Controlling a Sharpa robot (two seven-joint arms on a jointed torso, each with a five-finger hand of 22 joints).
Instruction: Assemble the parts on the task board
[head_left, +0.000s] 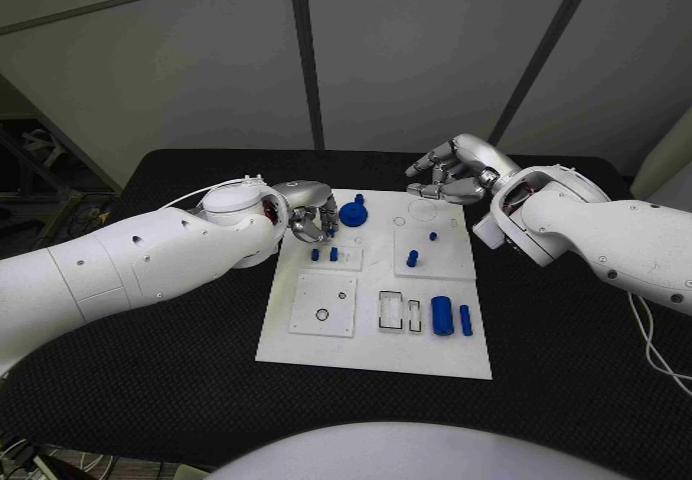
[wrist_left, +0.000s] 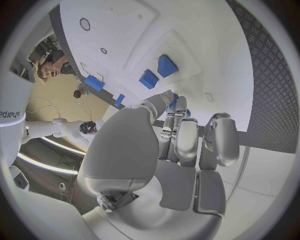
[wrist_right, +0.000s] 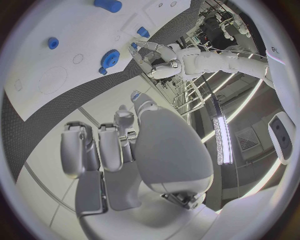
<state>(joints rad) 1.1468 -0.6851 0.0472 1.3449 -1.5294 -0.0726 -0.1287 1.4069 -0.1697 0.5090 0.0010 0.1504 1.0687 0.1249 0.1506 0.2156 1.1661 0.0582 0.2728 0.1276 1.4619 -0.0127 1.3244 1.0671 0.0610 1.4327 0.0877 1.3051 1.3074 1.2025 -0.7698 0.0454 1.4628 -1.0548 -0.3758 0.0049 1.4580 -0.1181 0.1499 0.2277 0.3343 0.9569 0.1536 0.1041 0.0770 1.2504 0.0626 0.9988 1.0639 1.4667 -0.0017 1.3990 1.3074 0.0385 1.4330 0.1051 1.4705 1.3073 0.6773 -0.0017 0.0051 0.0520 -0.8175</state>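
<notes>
**Task board with blue parts, both hands at its far edge**

Left arm: enters over the black bench from the left. Left hand sits at the far left corner of the task board. Its fingers are curled inward close together; in the left wrist view a sliver of blue shows just beyond the fingertips, but whether they hold anything cannot be told.

Blue round part: disc-shaped with a raised knob, on the board's far edge, just beside the left hand's fingers.

Two small blue pegs: upright side by side in the left near-far plate section, just below the left hand.

White square plate: left half of the board, carrying one larger ring hole and one smaller hole.

Rectangular slots: board centre, near side, two outlined recesses side by side.

Blue pegs at centre-right: one taller, with a smaller one beyond it.

Blue cylinder and slim blue bar: lying side by side near the board's right edge.

Right hand: hovers above the far right corner of the board, fingers bent and loosely apart, nothing visible between them. Right arm runs off to the right.
</notes>
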